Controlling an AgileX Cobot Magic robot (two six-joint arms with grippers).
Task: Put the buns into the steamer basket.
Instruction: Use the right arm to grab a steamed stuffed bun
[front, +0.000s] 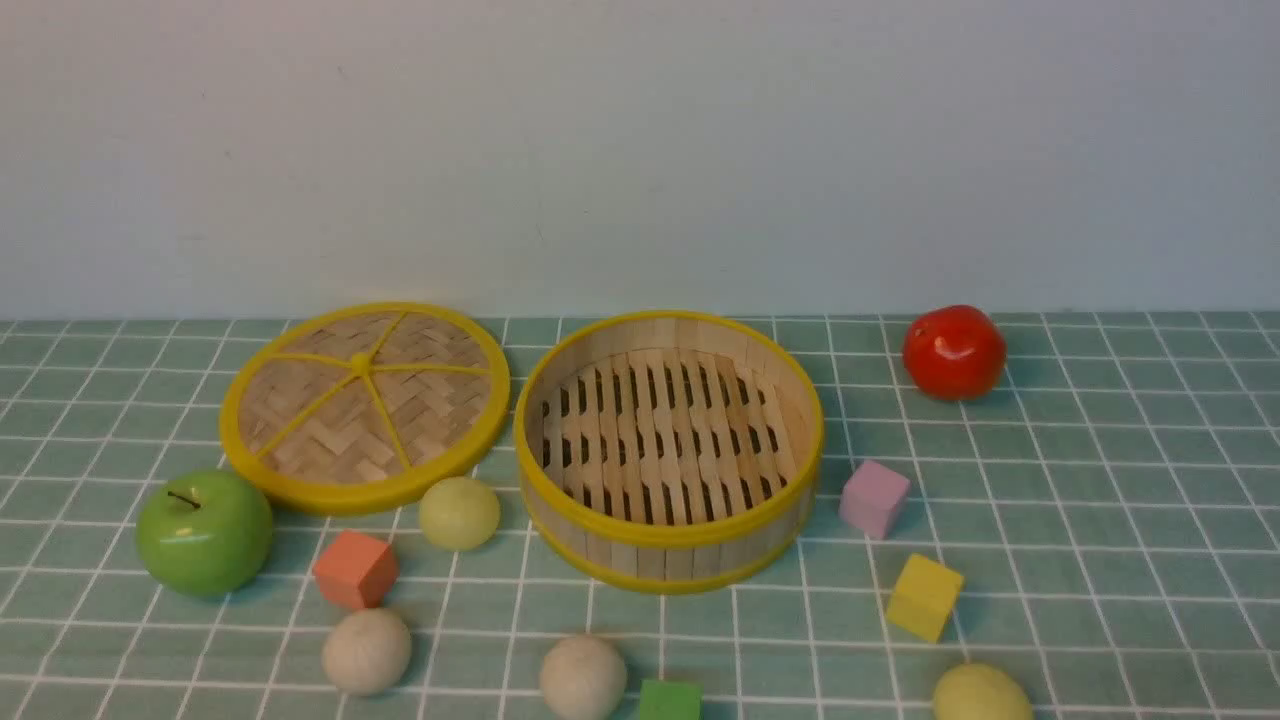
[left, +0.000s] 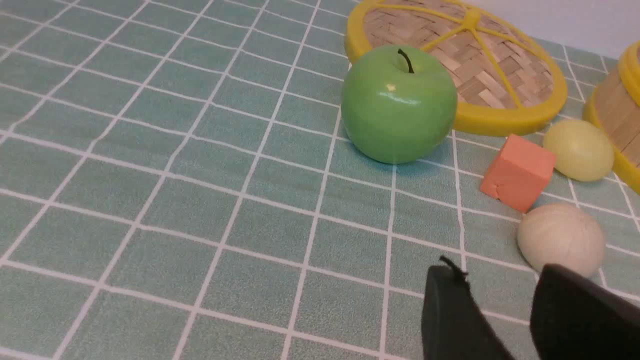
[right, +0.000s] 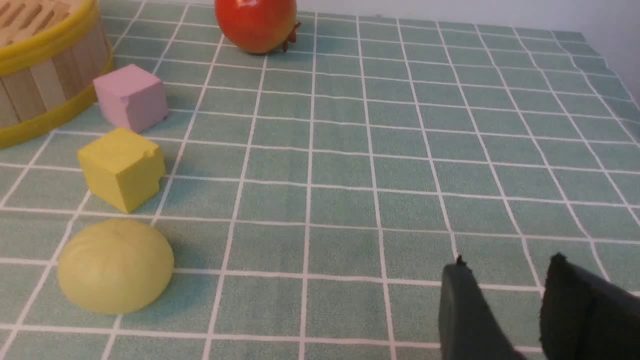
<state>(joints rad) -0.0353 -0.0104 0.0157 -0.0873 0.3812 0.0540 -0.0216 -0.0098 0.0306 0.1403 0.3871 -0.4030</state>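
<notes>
The steamer basket (front: 668, 535) stands empty mid-table. Several buns lie around it: a yellow-green bun (front: 459, 512) by its left wall, two cream buns (front: 366, 651) (front: 583, 677) nearer the front, and another yellow-green bun (front: 982, 695) at the front right. Neither gripper shows in the front view. My left gripper (left: 497, 270) is open and empty above the cloth, with a cream bun (left: 560, 239) just beyond one finger. My right gripper (right: 507, 262) is open and empty too, well apart from the yellow-green bun (right: 115, 266).
The woven lid (front: 365, 405) lies left of the basket, with a green apple (front: 204, 533) in front of it. A pomegranate (front: 954, 351) sits at the back right. Orange (front: 355, 569), pink (front: 874, 498), yellow (front: 924, 597) and green (front: 670, 700) cubes are scattered among the buns.
</notes>
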